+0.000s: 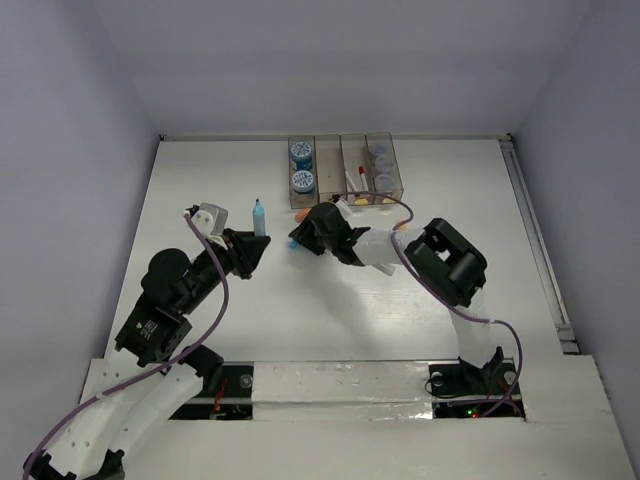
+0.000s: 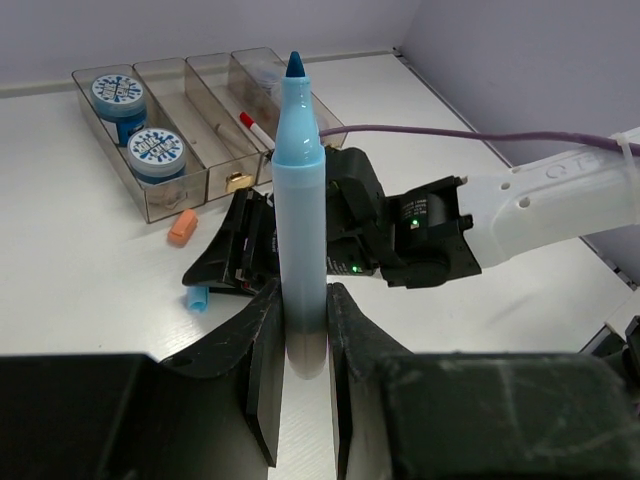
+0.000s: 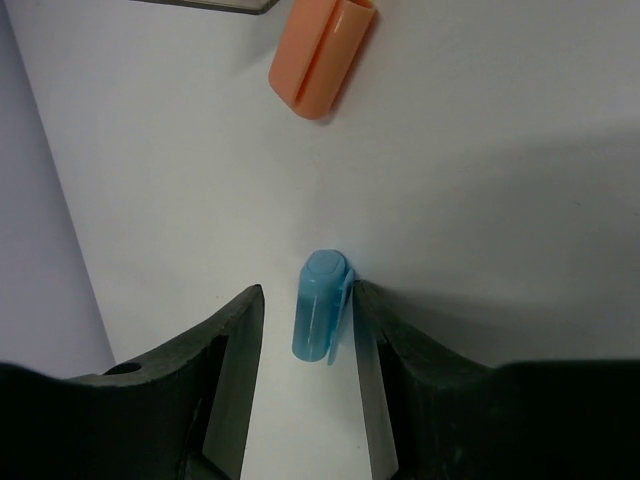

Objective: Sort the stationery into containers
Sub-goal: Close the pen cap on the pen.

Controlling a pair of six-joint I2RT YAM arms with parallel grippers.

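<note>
My left gripper is shut on a light-blue uncapped marker and holds it upright above the table; it also shows in the top view. My right gripper is open, low over the table, astride a light-blue cap that lies flat. Its right finger touches the cap's clip and the left finger stands apart. An orange cap lies just beyond, near the bins. The bins hold two blue-topped rolls, a red-capped marker and greyish-purple pieces.
The right arm and its purple cable reach across the table's middle, to the right of the held marker. The bins stand at the table's far edge by the back wall. A rail runs along the table's right side.
</note>
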